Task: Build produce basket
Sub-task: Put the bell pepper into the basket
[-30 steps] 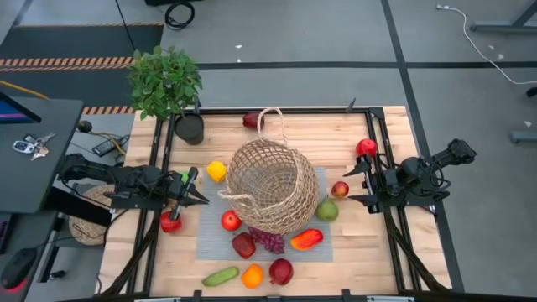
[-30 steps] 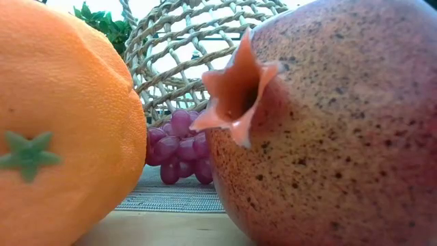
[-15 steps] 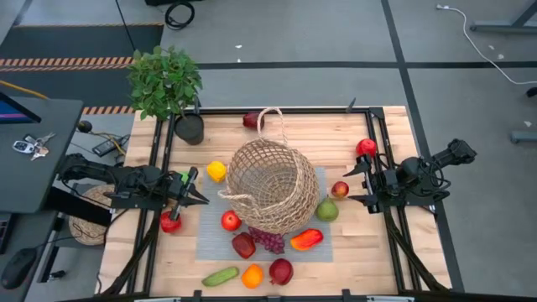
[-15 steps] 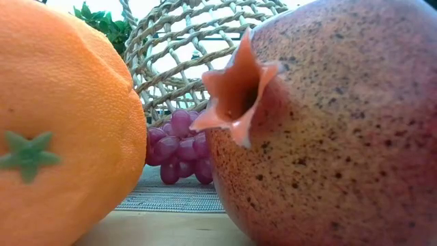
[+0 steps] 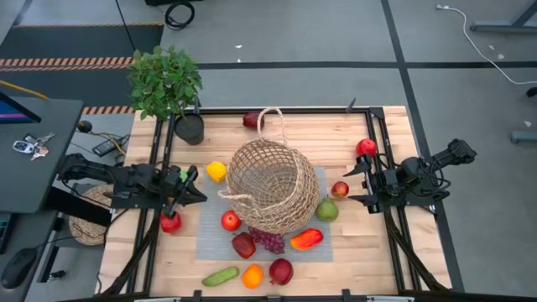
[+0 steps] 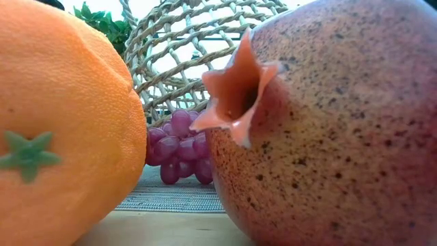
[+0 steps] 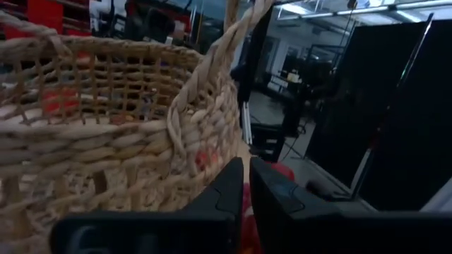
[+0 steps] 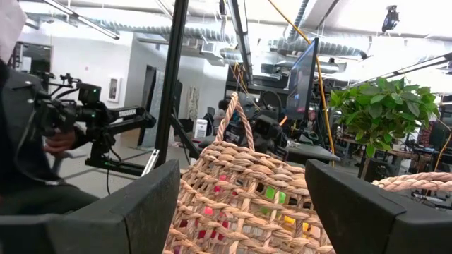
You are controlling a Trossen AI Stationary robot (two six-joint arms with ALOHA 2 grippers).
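Note:
The round tan wicker basket (image 5: 273, 186) stands empty on a grey mat (image 5: 208, 239) at the table's middle, and also shows in the low view (image 6: 191, 55). Produce lies around it: a lemon (image 5: 216, 171), red apples (image 5: 170, 222) (image 5: 231, 221) (image 5: 366, 148), grapes (image 5: 268, 241), a pepper (image 5: 306, 240), a pear (image 5: 327, 210), a cucumber (image 5: 220, 275), an orange (image 5: 252, 275) and a pomegranate (image 5: 280, 271). My left gripper (image 5: 200, 188) is shut and empty, left of the basket by the lemon. My right gripper (image 5: 351, 184) is open and empty, right of the basket.
A potted plant (image 5: 165, 80) in a black pot (image 5: 190, 128) stands at the far left corner. A dark red fruit (image 5: 251, 120) lies behind the basket's handle. A small red-yellow fruit (image 5: 340, 190) lies just in front of my right gripper. The orange (image 6: 61, 130) and pomegranate (image 6: 328, 130) fill the low view.
My left gripper has risen a little and turned in place. Nothing else has moved.

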